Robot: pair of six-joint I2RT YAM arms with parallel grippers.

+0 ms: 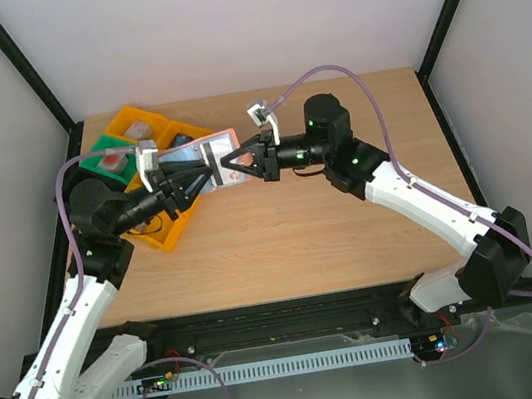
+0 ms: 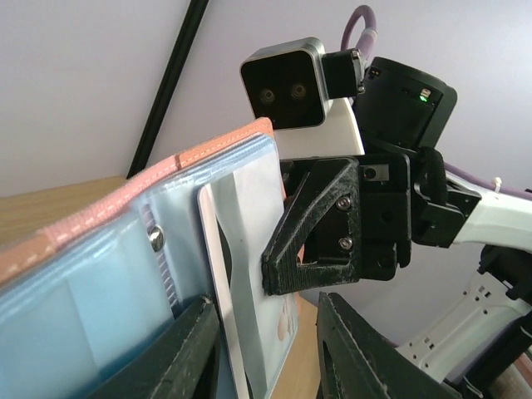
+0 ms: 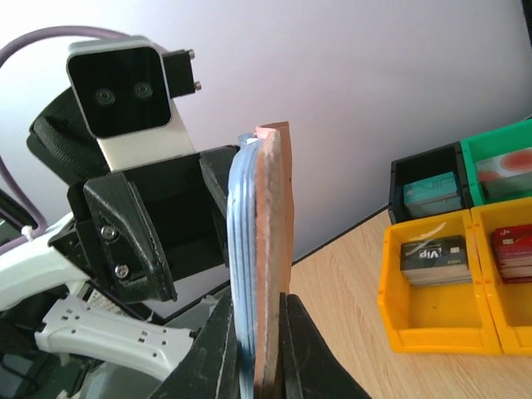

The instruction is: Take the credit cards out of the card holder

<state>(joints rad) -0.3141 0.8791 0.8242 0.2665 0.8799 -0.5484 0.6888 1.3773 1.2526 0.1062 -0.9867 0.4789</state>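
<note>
The card holder (image 1: 201,159) is up in the air over the table (image 1: 304,244), between both arms. The right tool (image 3: 258,303) is pinching its edge, holding it upright. The left tool (image 2: 264,309) is spread around 1 pale credit card (image 2: 241,249), apparently not squeezing it.

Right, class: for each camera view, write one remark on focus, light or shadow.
Top external: even, soft light, only faint shadows on the table, everything sharp. Left wrist: the left gripper looks soft at the bottom edge; the card holder is sharper against a bright wall. Right wrist: the right gripper is soft, the yellow tray crisp, no glare.
</note>
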